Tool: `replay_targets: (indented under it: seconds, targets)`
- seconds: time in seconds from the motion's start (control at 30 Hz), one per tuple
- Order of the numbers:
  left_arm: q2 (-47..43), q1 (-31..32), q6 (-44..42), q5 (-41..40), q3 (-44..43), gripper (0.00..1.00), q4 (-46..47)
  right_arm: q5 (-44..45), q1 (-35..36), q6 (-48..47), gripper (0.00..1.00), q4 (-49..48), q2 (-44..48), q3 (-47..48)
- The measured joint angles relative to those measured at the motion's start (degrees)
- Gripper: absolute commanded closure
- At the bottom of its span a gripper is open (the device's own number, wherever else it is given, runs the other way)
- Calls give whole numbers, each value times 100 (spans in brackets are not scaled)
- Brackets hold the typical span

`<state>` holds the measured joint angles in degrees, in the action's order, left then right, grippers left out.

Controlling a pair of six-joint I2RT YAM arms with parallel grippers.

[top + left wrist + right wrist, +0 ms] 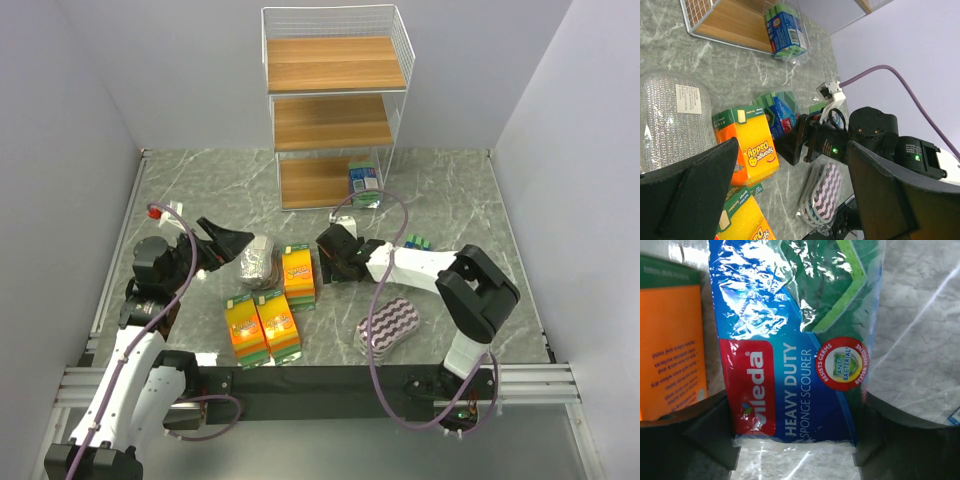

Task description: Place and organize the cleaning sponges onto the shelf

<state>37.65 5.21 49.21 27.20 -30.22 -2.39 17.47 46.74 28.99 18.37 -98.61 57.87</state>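
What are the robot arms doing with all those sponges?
They're putting sponge packs onto the shelf. The right hand has its fingers either side of a blue pack; I can't tell if it's squeezing. The left hand is open beside the silvery pack. The shelf's top two tiers are bare.

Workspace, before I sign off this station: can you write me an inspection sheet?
Surface: grey marbled table, no spills seen.
Job's things: shelf upper tiers bare; blue-green pack at its bottom tier's right corner; on the table three orange packs, silver oval pack, striped oval pack, third blue-green pack.
Clutter: nothing seen.
Grippers: left gripper open near the silver oval pack; right gripper flanks a second blue-green pack, grip unclear.
Cables: purple cable loops off each arm over the table.
Surroundings: plain walls on three sides; metal rail at the near edge.
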Motion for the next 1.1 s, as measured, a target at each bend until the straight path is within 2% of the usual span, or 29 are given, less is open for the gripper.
replay_targets:
  seconds: [0.1,0.2,0.5,0.77,1.1]
  targets:
    - [-20,0,0,-2,2,4,-2,144,0,9,51,13,46,15]
    - [-46,0,2,0,26,4,2,275,0,-52,57,81,55,168]
    - [-190,0,-2,-4,98,4,-72,348,-157,-468,55,87,-26,1143]
    - [-275,0,-35,-7,98,4,-234,238,-793,-691,55,59,-1071,2446]
    - [-295,0,-46,-9,98,4,-306,258,-1036,-791,52,-50,-1508,2586]
